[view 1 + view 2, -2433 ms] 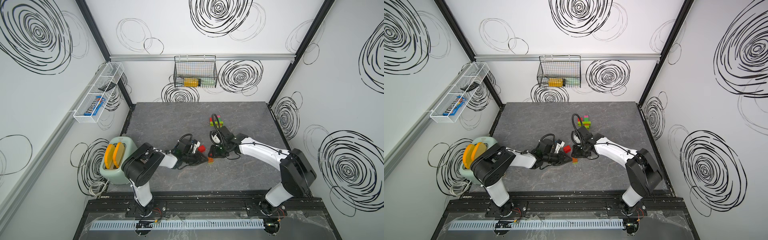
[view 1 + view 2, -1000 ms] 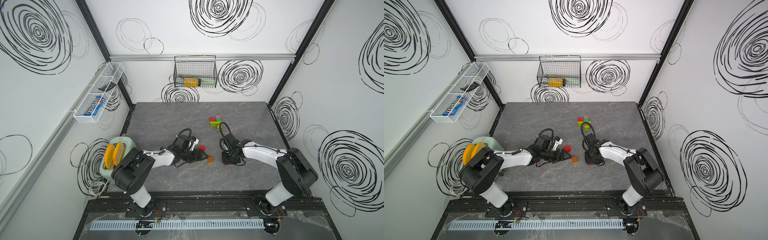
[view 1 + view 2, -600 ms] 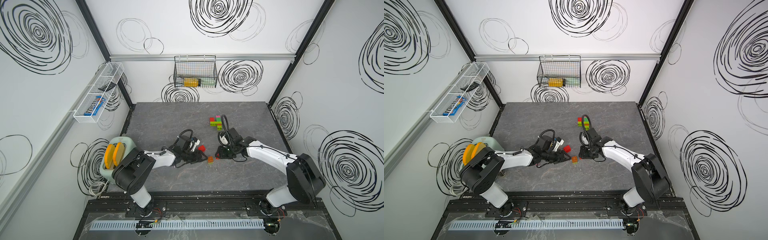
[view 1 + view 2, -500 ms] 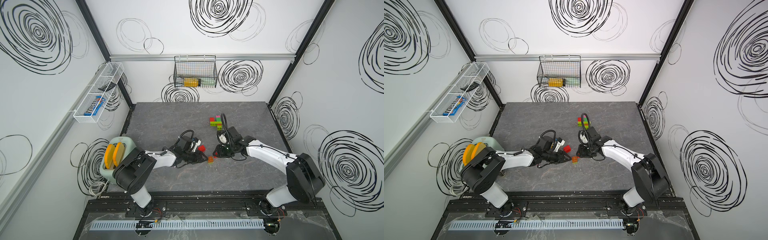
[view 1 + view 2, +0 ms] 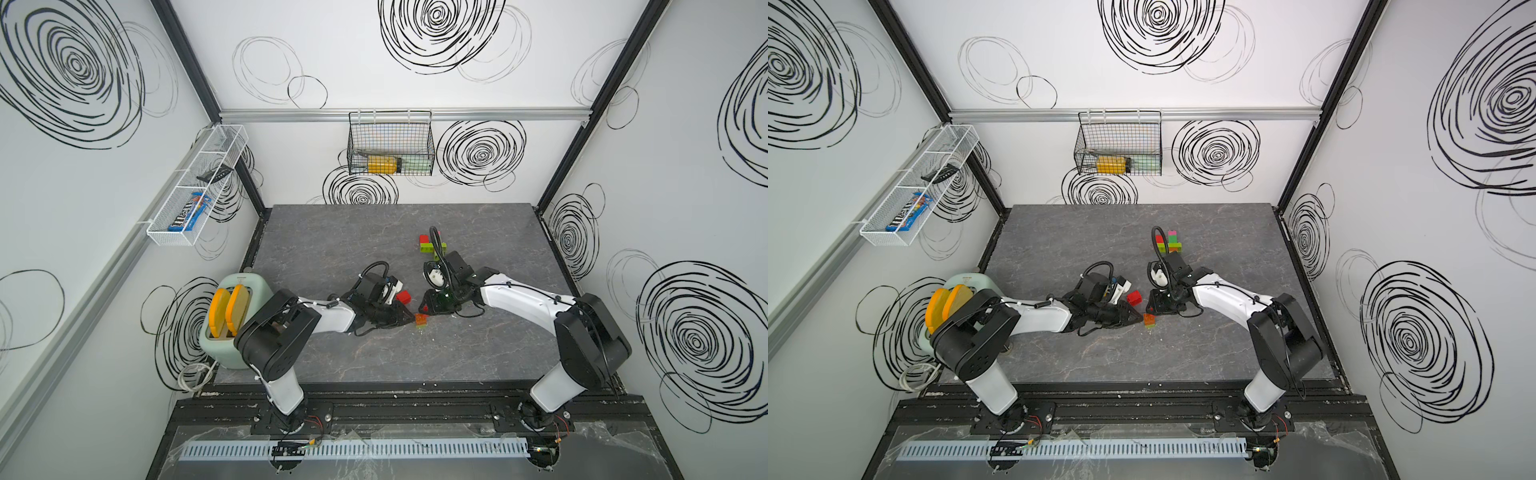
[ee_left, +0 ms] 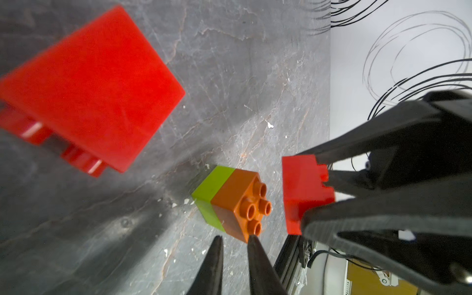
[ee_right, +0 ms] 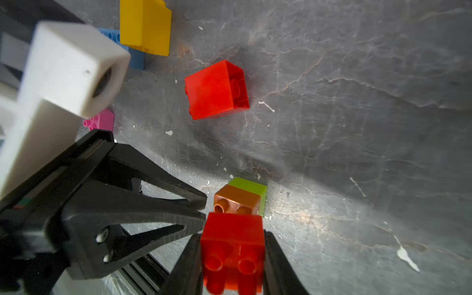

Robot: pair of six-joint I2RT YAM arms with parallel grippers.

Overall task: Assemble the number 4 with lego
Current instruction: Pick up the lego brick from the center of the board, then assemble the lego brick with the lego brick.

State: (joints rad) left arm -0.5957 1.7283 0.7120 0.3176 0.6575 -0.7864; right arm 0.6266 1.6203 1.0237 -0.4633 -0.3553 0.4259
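Note:
A two-brick lego stack, orange on lime green, lies tipped on its side on the grey table. My left gripper is slightly open and holds nothing; one fingertip touches the stack's orange corner. My right gripper is shut on a small red brick, held just beside the stack's studded end. A loose red brick lies close by on its side.
More bricks, red, lime green and pink, sit in a cluster behind the right arm. Yellow, blue and pink bricks lie near the left wrist. A mint toaster stands at the left edge; a wire basket hangs on the back wall.
My left gripper has stayed beside the orange and green stack. The right arm has swung left and brought its red brick up to the stack.

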